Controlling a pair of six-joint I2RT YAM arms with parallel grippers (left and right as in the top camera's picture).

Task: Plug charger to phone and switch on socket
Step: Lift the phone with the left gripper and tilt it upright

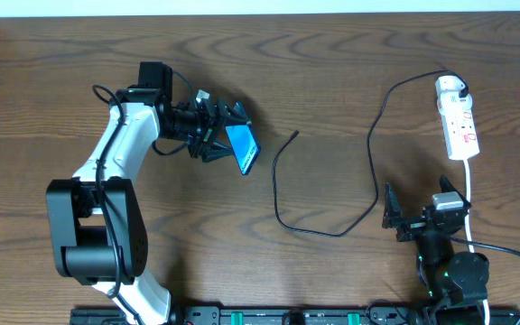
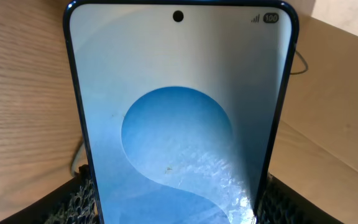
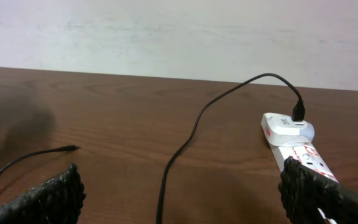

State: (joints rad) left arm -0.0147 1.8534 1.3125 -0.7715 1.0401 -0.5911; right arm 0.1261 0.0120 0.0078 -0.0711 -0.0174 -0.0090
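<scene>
Right of the phone (image 1: 243, 149) — clamped by the left gripper (image 1: 224, 134) — lies the charger's free plug (image 1: 294, 134), tip aimed far-right; the right gripper (image 1: 418, 203), spread wide, sits well apart.

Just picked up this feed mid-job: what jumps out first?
The lit blue phone, held up in the left tool, left of centre. Then the black charger cable looping across the middle, its free plug lying unconnected near the phone, its other end at the white socket strip at upper right. The right tool sits open, empty.

Soft, even light throughout; pale glare washes the phone (image 2: 166, 93) in the left wrist view.
</scene>
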